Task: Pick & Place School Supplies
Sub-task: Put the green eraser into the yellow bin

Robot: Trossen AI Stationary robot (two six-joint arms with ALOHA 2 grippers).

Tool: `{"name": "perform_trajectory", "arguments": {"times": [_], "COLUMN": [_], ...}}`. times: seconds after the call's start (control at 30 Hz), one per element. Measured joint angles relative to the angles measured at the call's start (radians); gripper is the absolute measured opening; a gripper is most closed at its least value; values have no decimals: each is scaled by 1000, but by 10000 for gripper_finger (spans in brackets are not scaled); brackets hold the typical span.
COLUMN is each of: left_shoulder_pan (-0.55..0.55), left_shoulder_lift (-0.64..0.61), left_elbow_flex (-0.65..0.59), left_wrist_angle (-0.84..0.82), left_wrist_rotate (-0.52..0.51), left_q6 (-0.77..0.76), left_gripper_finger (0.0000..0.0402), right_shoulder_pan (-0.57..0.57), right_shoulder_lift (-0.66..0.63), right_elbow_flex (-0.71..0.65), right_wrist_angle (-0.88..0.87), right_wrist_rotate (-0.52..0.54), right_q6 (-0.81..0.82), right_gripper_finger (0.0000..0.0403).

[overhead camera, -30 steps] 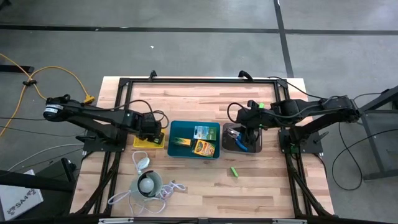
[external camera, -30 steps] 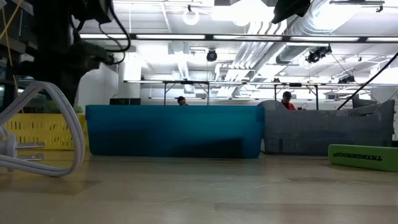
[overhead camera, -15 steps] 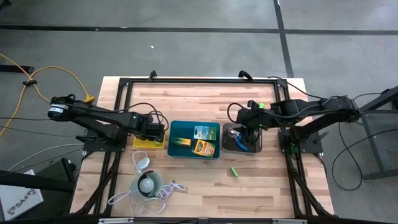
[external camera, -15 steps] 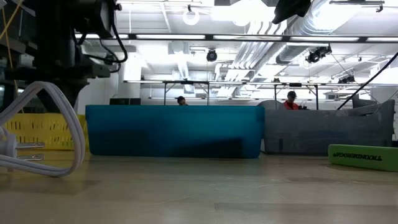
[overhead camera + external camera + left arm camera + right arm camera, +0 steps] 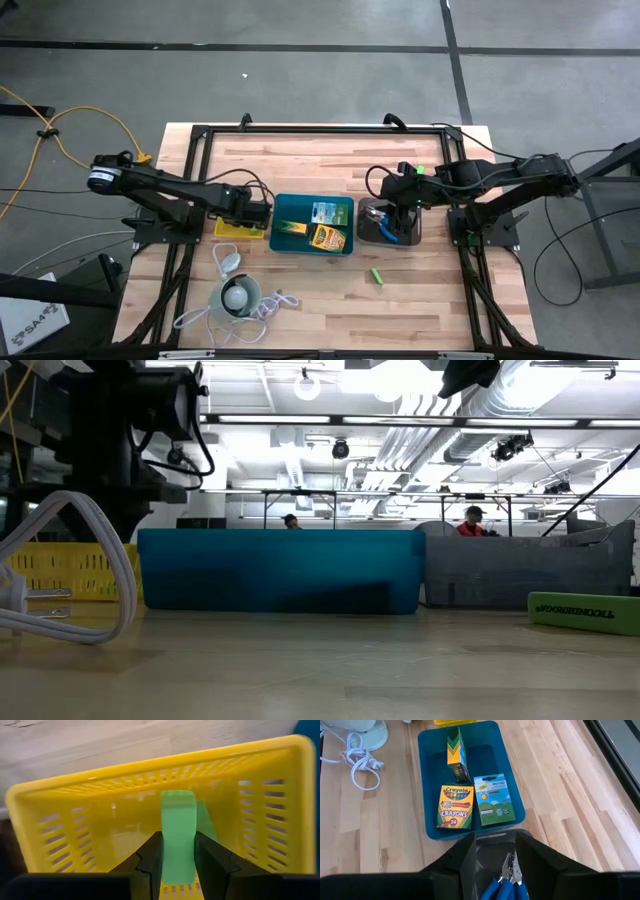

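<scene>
My left gripper (image 5: 258, 212) is over the yellow tray (image 5: 232, 230), shut on a lime-green block (image 5: 177, 835). My right gripper (image 5: 393, 215) hovers open above the dark grey tray (image 5: 412, 235), which holds the blue-handled tools (image 5: 507, 880). The teal tray (image 5: 283, 210) holds two yellow-and-green crayon boxes (image 5: 455, 806) (image 5: 456, 750) and a green-and-white flat pack (image 5: 494, 799), all lying on its floor. Another lime-green block (image 5: 377, 275) lies flat on the table, near the front. My left gripper (image 5: 177, 860) pinches the lime-green block between its two fingers, which sit on the block's long sides (image 5: 167, 845). The fingers reach down into the yellow tray (image 5: 150, 765). Whether the block touches the tray's floor, I cannot tell.
A white round gadget (image 5: 238, 297) with a coiled cord and plug (image 5: 20, 600) sits near the table's front left. A black frame (image 5: 300, 130) runs around the work area. Bare wood lies behind the trays and at the front right.
My left arm has lowered its gripper a little into the yellow tray's right end beside the teal tray. The right arm and the trays have stayed put.
</scene>
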Motion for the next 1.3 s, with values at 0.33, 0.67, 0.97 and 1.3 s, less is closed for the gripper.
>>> {"name": "perform_trajectory", "arguments": {"times": [0.33, 0.67, 0.97, 1.3], "left_shoulder_pan": [0, 0, 0, 0], "left_shoulder_lift": [8, 8, 8, 8], "left_elbow_flex": [0, 0, 0, 0], "left_wrist_angle": [-1, 0, 0, 0], "left_wrist_rotate": [1, 23, 31, 31], "left_q6": [1, -3, -4, -6], "left_gripper_finger": [90, 99, 126, 127], "right_shoulder_pan": [0, 0, 0, 0], "right_shoulder_lift": [0, 0, 0, 0], "right_elbow_flex": [0, 0, 0, 0], "right_wrist_angle": [-6, -6, -7, -7], "right_wrist_rotate": [-1, -7, -8, -8], "right_q6": [0, 0, 0, 0], "right_gripper_finger": [128, 128, 128, 128]}}
